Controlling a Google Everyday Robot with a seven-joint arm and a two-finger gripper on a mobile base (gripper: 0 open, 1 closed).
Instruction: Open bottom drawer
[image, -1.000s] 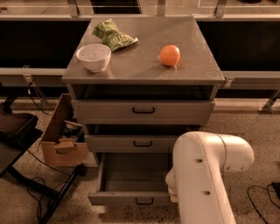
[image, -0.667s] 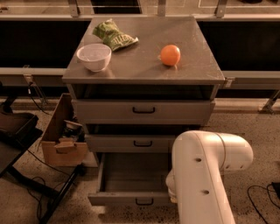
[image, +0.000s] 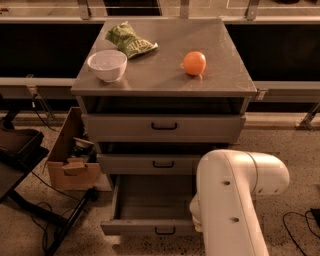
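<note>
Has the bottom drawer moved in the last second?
No. The bottom drawer sits pulled out just as far past the middle drawer front as before. The gripper is mostly hidden behind the white arm.

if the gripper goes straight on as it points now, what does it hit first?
Cannot tell: the gripper is mostly out of view, behind the white arm at lower right, so its heading is unknown. Nearest thing is the open bottom drawer beside the arm, likely first.

Bowl (image: 107, 65) left of orange (image: 194, 63) on cabinet (image: 165, 80); bottom drawer (image: 150, 228) juts out left of arm (image: 235, 200); gripper mostly hidden.
</note>
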